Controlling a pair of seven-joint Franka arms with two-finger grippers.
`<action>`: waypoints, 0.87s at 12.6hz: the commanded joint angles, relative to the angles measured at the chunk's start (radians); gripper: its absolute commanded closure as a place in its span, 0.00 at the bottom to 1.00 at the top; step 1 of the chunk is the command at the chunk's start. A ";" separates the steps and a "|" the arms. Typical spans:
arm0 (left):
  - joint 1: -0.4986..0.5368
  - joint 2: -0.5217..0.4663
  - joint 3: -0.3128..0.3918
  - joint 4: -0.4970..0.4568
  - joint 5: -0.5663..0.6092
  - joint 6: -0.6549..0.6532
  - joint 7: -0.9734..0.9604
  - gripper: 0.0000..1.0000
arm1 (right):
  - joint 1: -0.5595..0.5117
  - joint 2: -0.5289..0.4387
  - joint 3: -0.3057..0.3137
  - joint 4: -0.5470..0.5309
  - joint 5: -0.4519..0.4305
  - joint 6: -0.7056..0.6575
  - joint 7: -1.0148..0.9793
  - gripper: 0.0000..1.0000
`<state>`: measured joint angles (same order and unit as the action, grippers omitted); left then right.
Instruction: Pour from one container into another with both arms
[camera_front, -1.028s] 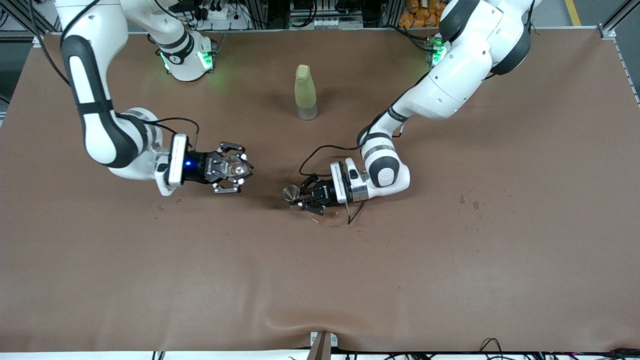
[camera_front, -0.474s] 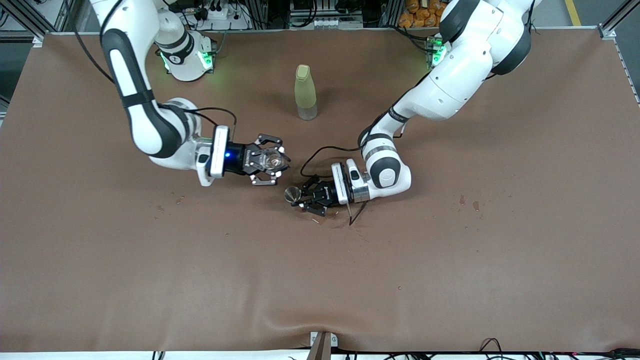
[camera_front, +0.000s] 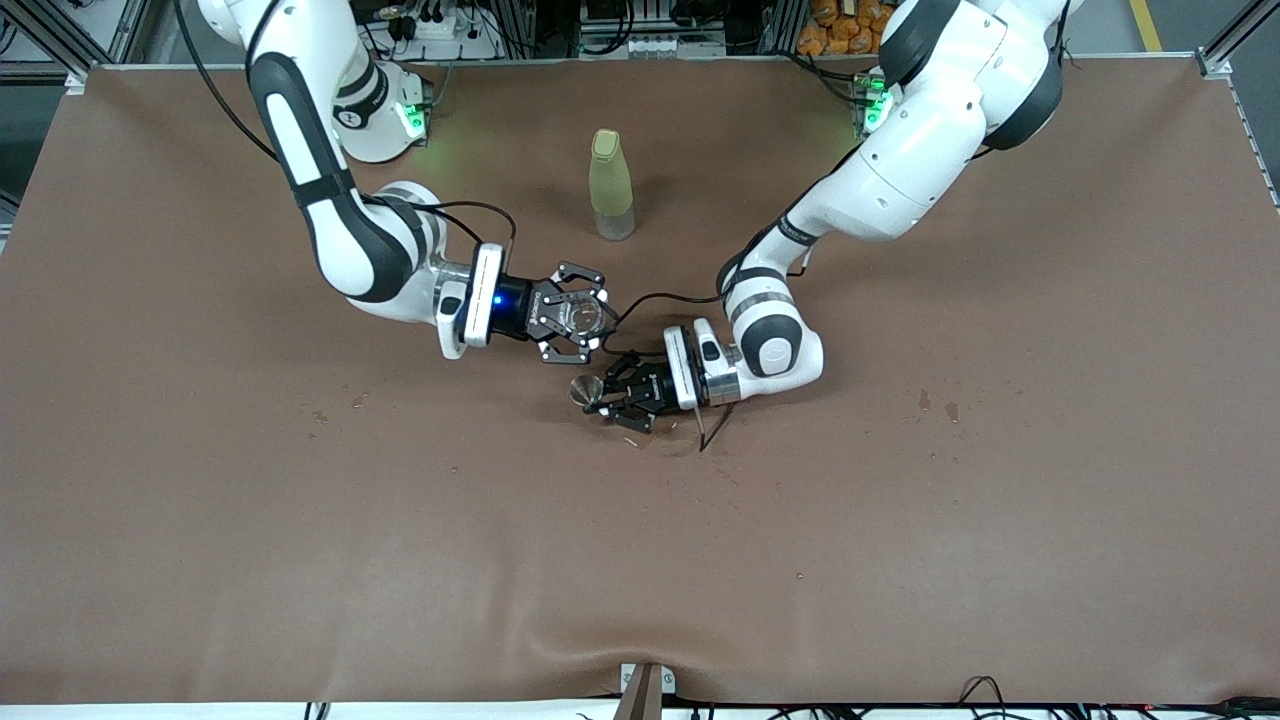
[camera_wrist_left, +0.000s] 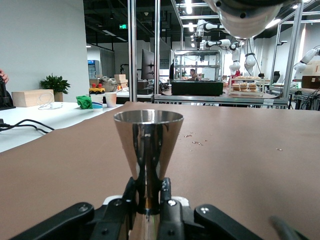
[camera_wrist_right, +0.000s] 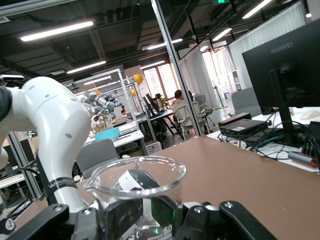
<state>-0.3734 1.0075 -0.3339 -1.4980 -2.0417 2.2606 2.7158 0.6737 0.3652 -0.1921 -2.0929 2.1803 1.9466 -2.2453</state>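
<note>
My right gripper (camera_front: 574, 319) is shut on a clear glass beaker (camera_front: 585, 316), held upright over the middle of the brown table. Up close, the beaker (camera_wrist_right: 135, 192) fills the right gripper (camera_wrist_right: 145, 222), spout rim on top. My left gripper (camera_front: 606, 392) hangs low over the table beside it, toward the left arm's end, shut on the waist of a steel cone-shaped jigger (camera_front: 582, 389). The jigger (camera_wrist_left: 148, 142) stands upright in the left gripper (camera_wrist_left: 148, 195), mouth up. Beaker and jigger are close together but apart.
A capped yellow-green bottle (camera_front: 610, 185) stands farther from the front camera than both grippers, between the two bases. A loose black cable (camera_front: 703, 432) trails under the left wrist. Small stains (camera_front: 936, 404) mark the table toward the left arm's end.
The right arm has swung toward the left arm's end, carrying the beaker close to the jigger. The left arm has barely moved.
</note>
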 joint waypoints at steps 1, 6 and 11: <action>0.007 -0.010 -0.004 -0.016 -0.028 -0.012 0.065 1.00 | 0.010 0.024 -0.004 0.019 0.038 0.020 -0.010 1.00; 0.007 -0.012 -0.004 -0.027 -0.028 -0.012 0.067 1.00 | -0.005 0.099 -0.003 0.050 0.039 0.011 -0.089 1.00; 0.011 -0.017 -0.004 -0.051 -0.028 -0.015 0.068 1.00 | 0.000 0.143 -0.004 0.070 0.091 0.008 -0.135 1.00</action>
<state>-0.3715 1.0076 -0.3339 -1.5203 -2.0417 2.2605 2.7165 0.6721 0.4890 -0.1989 -2.0434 2.2330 1.9603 -2.3554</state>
